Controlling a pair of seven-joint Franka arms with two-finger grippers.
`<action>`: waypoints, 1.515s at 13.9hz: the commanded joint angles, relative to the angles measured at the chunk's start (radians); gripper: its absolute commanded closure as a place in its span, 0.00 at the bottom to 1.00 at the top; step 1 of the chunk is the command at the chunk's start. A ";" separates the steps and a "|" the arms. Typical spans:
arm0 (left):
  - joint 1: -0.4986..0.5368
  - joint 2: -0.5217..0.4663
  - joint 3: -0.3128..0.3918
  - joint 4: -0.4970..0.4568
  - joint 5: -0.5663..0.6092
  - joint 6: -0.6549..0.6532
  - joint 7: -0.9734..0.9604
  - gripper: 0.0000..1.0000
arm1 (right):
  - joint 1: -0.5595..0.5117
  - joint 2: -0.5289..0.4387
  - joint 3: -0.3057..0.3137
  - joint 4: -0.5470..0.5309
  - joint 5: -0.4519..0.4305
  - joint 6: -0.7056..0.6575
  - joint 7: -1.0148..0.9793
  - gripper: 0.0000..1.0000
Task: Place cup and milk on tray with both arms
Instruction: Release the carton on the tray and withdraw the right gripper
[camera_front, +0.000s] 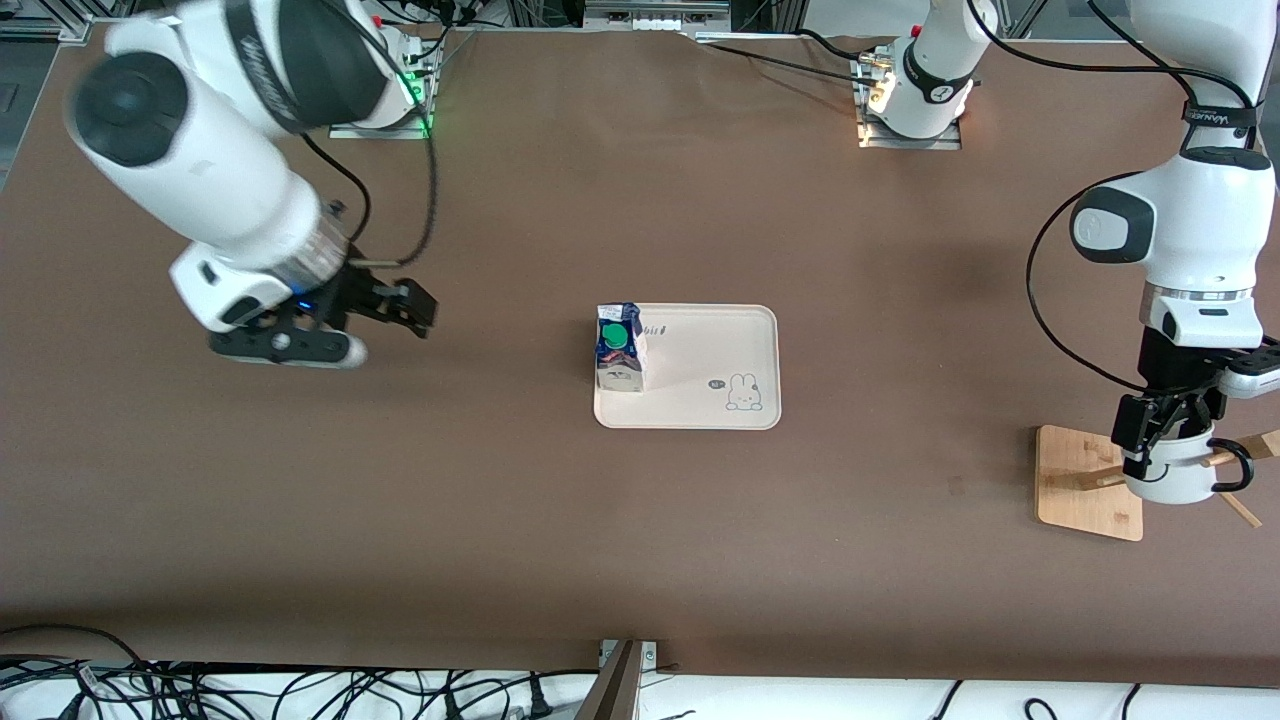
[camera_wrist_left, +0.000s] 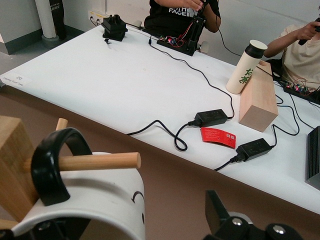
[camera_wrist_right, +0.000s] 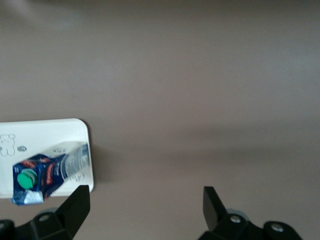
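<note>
While the left pincer is closing on the cup, it is slanting down from its arm over the wooden rack near the table's edge at the left arm's end. The cup is lying on its side there, its long axis roughly level, with the black loop handle pointing toward that table edge. The left wrist view is showing what the front view cannot: a wooden peg is passing through the handle, and part of the black face print is showing on the cup's white side.

The right pincer is hovering wide open and empty over bare table toward the right arm's end, its forearm slanting down from the base corner. Its wrist view is showing spread fingers with nothing between them.

The milk is standing upright on the tray, at the tray's edge toward the right arm's end, its green cap facing up. The tray is lying mid-table, its long side running parallel to the table's long edges.
</note>
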 joint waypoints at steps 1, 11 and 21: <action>0.004 0.015 -0.001 0.019 0.012 0.001 0.012 0.00 | 0.012 -0.090 -0.038 -0.103 0.007 -0.005 -0.075 0.00; 0.006 0.022 0.001 0.021 0.004 0.000 0.012 0.00 | -0.479 -0.423 0.258 -0.473 -0.099 0.044 -0.360 0.00; 0.024 0.032 0.004 0.013 0.001 0.001 0.012 0.51 | -0.449 -0.377 0.269 -0.367 -0.171 0.016 -0.351 0.00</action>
